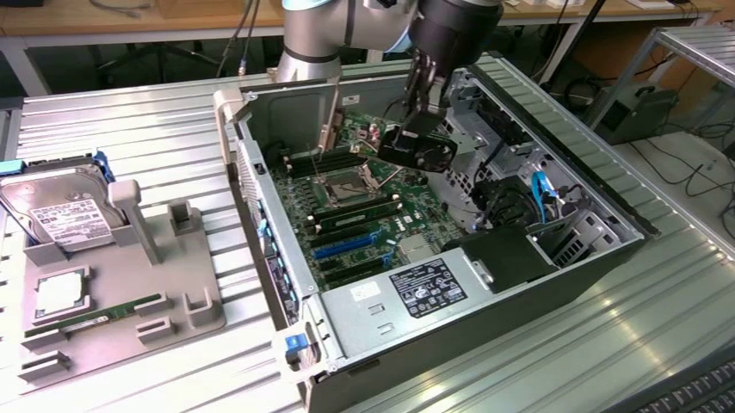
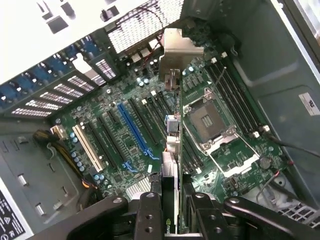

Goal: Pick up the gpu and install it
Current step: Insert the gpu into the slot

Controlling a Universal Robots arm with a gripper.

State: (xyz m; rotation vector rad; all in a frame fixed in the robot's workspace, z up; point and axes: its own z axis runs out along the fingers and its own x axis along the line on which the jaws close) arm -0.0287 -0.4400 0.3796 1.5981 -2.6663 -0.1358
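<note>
Installation underway: pincer (image 2: 173,207) clamped on gpu (image 2: 172,150), edge-on above motherboard (image 2: 112,150); seating likely demands aligning with blue slot (image 2: 134,127) alongside.

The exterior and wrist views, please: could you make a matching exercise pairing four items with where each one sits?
Items:
1. thin black gpu card with a silver bracket
2. silver hard drive with a white label
3. slim green memory stick
4. long blue plastic slot

Places:
A. empty, on the green motherboard
B. lying along the grey plastic tray's narrow groove
C. clamped in the hand, over the motherboard
D. resting in the tray beside a tall grey post

Pairs: 1-C, 2-D, 3-B, 4-A
</note>
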